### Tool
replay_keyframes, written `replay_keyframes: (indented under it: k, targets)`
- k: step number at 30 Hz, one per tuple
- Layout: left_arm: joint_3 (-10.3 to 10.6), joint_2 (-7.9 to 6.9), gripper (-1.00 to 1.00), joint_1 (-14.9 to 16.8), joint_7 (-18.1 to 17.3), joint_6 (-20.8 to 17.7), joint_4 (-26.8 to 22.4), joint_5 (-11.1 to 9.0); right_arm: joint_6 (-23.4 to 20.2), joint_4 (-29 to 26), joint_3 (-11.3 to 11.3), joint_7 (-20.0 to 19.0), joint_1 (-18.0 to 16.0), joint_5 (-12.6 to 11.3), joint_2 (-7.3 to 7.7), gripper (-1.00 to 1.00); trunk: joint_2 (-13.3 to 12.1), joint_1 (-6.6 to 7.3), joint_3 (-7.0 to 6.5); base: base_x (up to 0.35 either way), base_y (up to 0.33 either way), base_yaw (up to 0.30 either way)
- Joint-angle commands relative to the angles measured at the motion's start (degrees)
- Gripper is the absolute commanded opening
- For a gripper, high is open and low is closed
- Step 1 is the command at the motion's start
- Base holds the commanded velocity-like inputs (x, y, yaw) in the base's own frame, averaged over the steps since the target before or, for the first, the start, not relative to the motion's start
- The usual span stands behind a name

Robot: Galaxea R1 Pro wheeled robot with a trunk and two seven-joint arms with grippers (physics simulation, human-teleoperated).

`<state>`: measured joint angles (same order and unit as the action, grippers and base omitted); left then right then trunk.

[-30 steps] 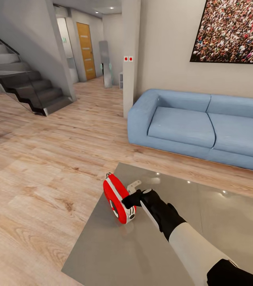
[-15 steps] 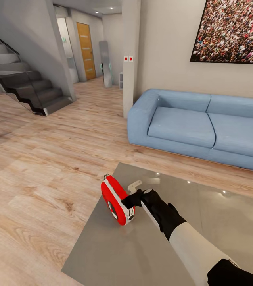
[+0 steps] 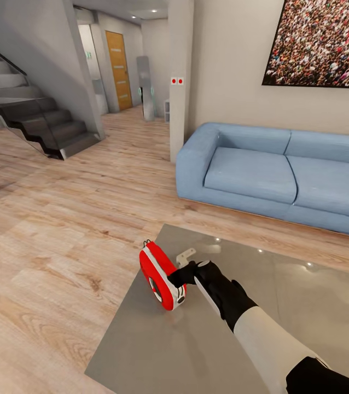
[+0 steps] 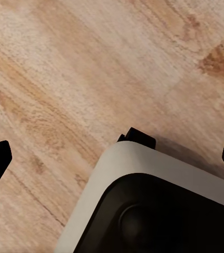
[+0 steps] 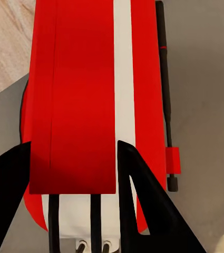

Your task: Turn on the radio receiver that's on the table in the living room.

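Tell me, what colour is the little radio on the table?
Bright red with a white stripe; the radio shows best in the right wrist view.

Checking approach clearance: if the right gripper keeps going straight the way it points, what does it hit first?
The radio receiver: the right gripper already straddles its red body on the table, fingertips either side. Whether they touch it is unclear.

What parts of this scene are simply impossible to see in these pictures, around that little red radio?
- Small red retro radio, head view: its dial face is turned away and too small to read; on or off cannot be told.
- Right tool, head view: the fingertips are hidden against the radio.
- Right wrist view: the radio's front is out of sight, only its edge shows.
- Glossy grey table: legs cut off.
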<state>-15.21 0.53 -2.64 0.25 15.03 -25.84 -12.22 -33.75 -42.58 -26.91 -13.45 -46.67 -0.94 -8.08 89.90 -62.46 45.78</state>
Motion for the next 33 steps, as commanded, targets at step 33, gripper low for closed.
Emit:
replay_keyframes:
  k: [33]
  targets:
    - [0.09,-0.61,1.00,0.00,-0.07,-0.11,0.26,0.62,0.00,-0.05,0.02,-0.51,0.00,0.05,0.00,-1.00,0.00,0.00,-0.01,0.000,0.000,0.000]
